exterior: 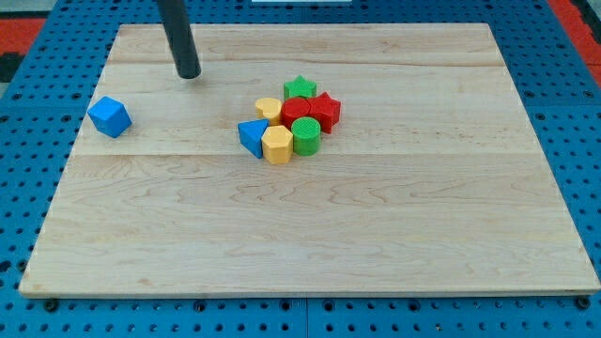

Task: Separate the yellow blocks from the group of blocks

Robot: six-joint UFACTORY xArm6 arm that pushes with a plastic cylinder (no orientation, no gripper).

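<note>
Two yellow blocks in the cluster, blue cube apart, my tip upper left, no jaws.

A single camera looks down at a slant from beyond the view's bottom edge, far enough back to take in nearly the whole wooden board and its blue pegboard surround.

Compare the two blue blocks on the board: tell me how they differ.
The blue cube-like block sits alone near the view's left edge of the board; the blue triangular block is at the left edge of the cluster, touching the yellow hexagonal block. The lone one shows several angled faces, the other a wedge with a point toward the view's bottom. My tip is nearer the lone block. Both are the same blue.
</note>
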